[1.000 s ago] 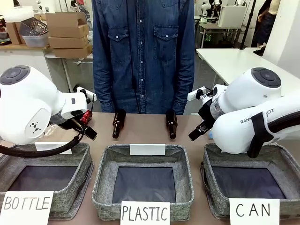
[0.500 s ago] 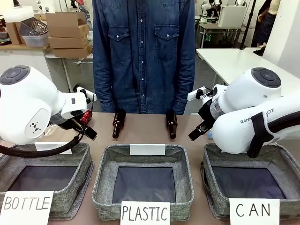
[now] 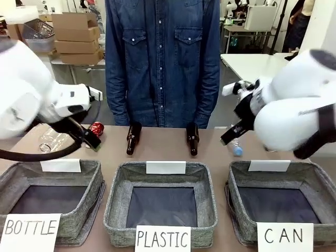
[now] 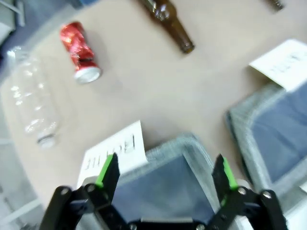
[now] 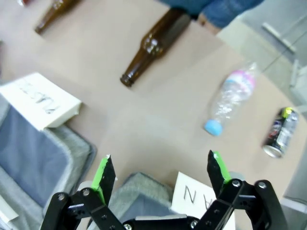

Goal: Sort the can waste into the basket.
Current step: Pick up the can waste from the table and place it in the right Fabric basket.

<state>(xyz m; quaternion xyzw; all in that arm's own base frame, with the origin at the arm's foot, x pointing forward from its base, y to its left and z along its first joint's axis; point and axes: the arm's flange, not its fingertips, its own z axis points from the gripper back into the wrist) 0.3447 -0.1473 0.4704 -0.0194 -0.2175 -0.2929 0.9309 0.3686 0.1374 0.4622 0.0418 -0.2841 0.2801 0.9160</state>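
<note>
The dented red can (image 3: 96, 128) (image 4: 78, 52) lies at the table's far left. My left gripper (image 3: 90, 139) (image 4: 165, 175) hangs open just in front of it, over the back rim of the BOTTLE basket (image 4: 191, 144). The dark can (image 5: 282, 133) lies at the far right, beyond a pink-labelled plastic bottle (image 5: 230, 98) (image 3: 236, 148). My right gripper (image 3: 231, 134) (image 5: 160, 175) is open and holds nothing, above the back rim of the grey CAN basket (image 3: 310, 173) (image 5: 139, 184). The handwritten CAN sign (image 3: 284, 236) stands at that basket's front.
Two brown glass bottles (image 3: 133, 138) (image 3: 192, 139) lie mid-table behind the PLASTIC basket (image 3: 160, 205). A clear plastic bottle (image 3: 50, 140) (image 4: 31, 108) lies left of the red can. A person in a denim shirt (image 3: 161, 58) stands at the far side.
Both arms have risen and swung outward, and they show blurred. The left gripper has moved left and the right one up. The red can is still partly hidden.
</note>
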